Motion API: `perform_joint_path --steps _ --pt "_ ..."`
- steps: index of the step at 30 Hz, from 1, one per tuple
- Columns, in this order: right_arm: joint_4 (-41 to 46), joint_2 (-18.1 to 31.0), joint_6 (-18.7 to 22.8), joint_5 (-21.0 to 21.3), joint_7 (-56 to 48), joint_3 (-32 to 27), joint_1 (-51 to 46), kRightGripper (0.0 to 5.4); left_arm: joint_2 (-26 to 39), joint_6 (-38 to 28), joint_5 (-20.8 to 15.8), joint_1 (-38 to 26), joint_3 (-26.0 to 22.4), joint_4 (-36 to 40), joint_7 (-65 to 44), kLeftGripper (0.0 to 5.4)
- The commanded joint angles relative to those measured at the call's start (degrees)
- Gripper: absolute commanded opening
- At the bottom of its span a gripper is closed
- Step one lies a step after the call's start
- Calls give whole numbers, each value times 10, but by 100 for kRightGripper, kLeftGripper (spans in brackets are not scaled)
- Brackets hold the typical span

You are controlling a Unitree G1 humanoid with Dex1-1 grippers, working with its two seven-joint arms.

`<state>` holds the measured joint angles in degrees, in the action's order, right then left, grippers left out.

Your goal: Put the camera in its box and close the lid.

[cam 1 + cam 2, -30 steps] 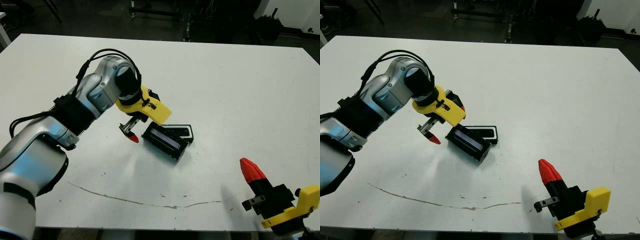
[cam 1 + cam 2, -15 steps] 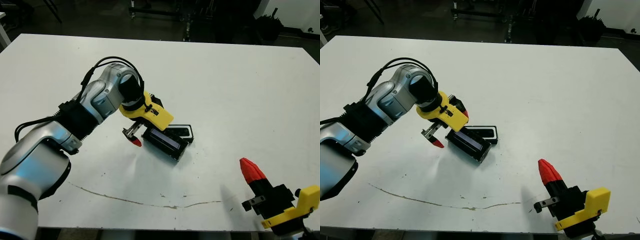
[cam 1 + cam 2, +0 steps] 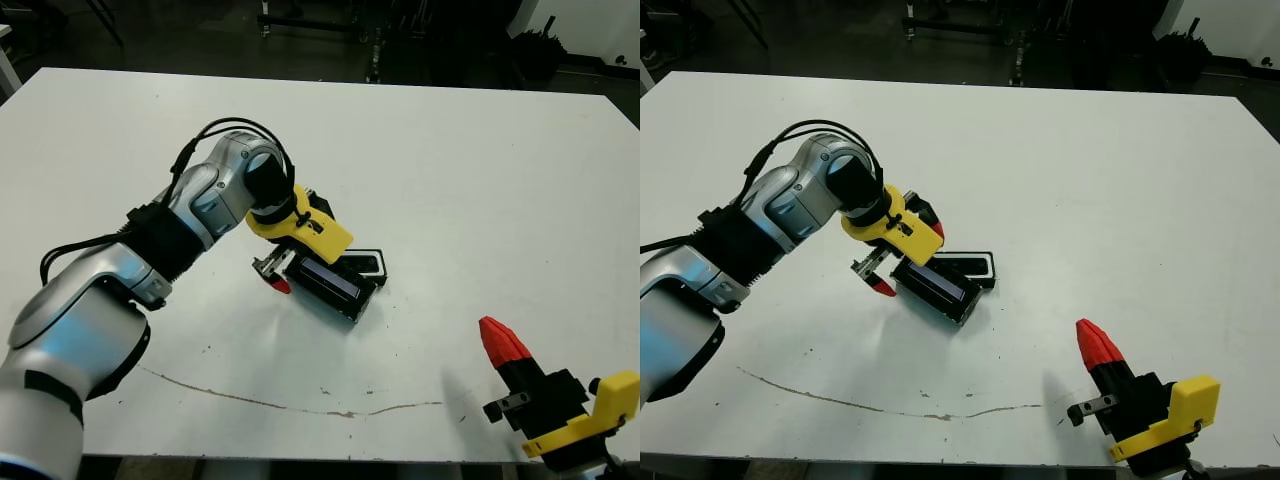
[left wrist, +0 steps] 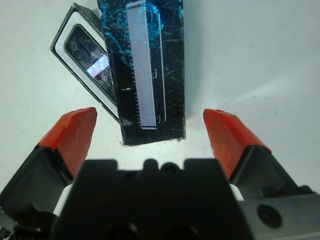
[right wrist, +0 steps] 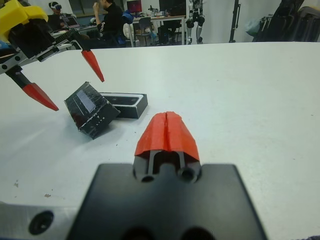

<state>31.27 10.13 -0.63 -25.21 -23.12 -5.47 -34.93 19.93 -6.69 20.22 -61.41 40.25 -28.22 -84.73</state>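
- Two steps remain in part — the camera (image 4: 89, 59) already lies in the box (image 4: 64, 41), but the lid (image 3: 331, 281) sits askew, propped across one side of it, not shut.
- Box and lid rest mid-bench (image 3: 450, 170), touching.
- The left gripper (image 4: 150, 131) is spread wide, fingers either side of the lid's near end, holding nothing.
- The right gripper (image 5: 166, 134) waits well apart near the bench's front edge, fingers pressed together — empty.
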Motion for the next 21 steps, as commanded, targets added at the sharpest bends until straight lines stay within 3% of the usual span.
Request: perform_joint_path --steps 1,21 --pt "1 0 3 4 6 0 -6 0 -6 -8 4 -1 1 -15 -1 539" --pt "-7 -5 -13 6 0 3 -11 0 -10 1 17 20 1 -7 24 539"
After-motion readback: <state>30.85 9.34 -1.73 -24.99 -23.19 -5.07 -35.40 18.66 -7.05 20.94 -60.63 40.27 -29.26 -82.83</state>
